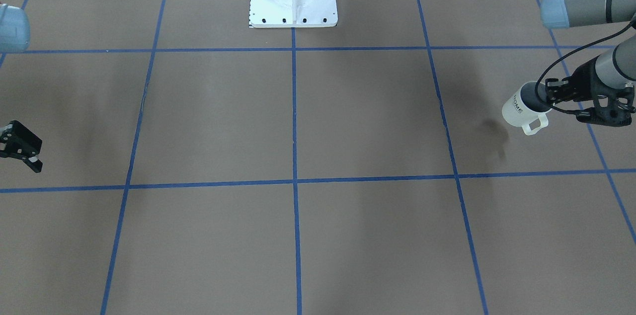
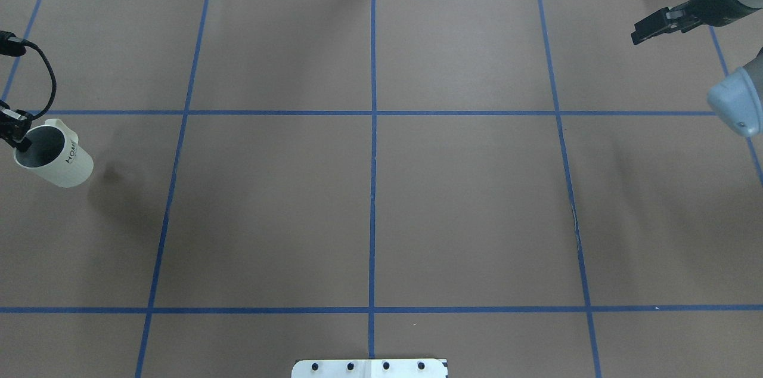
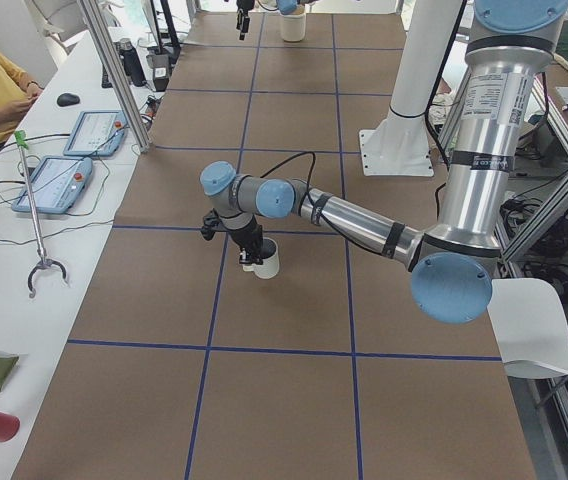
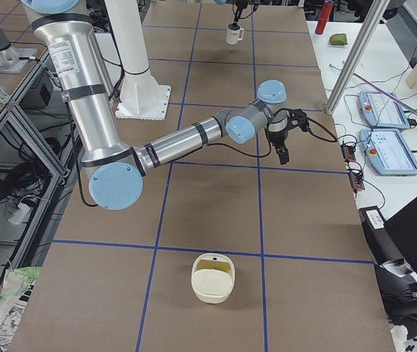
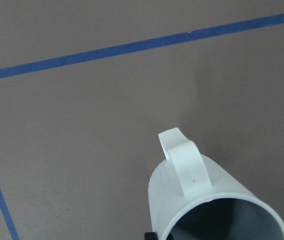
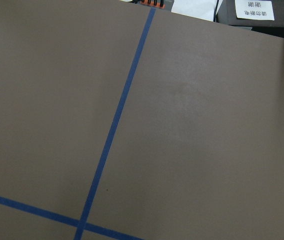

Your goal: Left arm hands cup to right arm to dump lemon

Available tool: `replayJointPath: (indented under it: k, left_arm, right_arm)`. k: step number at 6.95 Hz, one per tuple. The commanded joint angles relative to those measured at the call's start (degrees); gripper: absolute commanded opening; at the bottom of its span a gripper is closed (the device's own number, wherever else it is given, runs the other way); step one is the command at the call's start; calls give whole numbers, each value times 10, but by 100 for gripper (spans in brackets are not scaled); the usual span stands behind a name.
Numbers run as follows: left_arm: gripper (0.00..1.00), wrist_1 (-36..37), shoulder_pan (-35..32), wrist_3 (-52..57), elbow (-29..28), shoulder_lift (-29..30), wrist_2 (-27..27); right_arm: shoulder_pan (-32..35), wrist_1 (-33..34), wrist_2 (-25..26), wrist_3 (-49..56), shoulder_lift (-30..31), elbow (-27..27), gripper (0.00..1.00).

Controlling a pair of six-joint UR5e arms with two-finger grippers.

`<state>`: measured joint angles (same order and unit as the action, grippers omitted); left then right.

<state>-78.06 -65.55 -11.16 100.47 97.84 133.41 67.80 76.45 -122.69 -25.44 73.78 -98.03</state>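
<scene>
Handover not yet begun: left gripper (image 1: pixel 547 95), at the front view's right edge, is clamped on the rim of the cup (image 1: pixel 516 110), which looks lifted off the table (image 1: pixel 348 121) (no lemon visible inside). Right gripper (image 1: pixel 27 153) sits at the far left edge, well apart and carrying nothing; I cannot tell whether its fingers are parted. Meeting, passing and dumping all remain.

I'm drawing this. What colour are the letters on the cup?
Black, on the cream-white cup; clearest in the overhead view.

Silver arm (image 4: pixel 179 143), blue caps (image 4: pixel 115 185), black right claw (image 4: pixel 283 155)
</scene>
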Motion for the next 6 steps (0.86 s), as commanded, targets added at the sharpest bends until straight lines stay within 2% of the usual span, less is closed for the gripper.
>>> replayJointPath:
  k: [1, 2, 4, 6]
  left_arm:
    - [11, -47, 1, -1, -35, -3, 3]
    - [12, -64, 1, -1, -47, -4, 3]
    - [100, -68, 1, -2, -43, -2, 3]
    - [100, -65, -5, -3, -10, 2, 17]
  right_arm:
    - [0, 70, -12, 11, -5, -4, 100]
    - [0, 90, -28, 11, -7, -10, 100]
    - [-3, 91, -28, 12, -7, -9, 100]
    - [2, 92, -29, 41, 4, -26, 100]
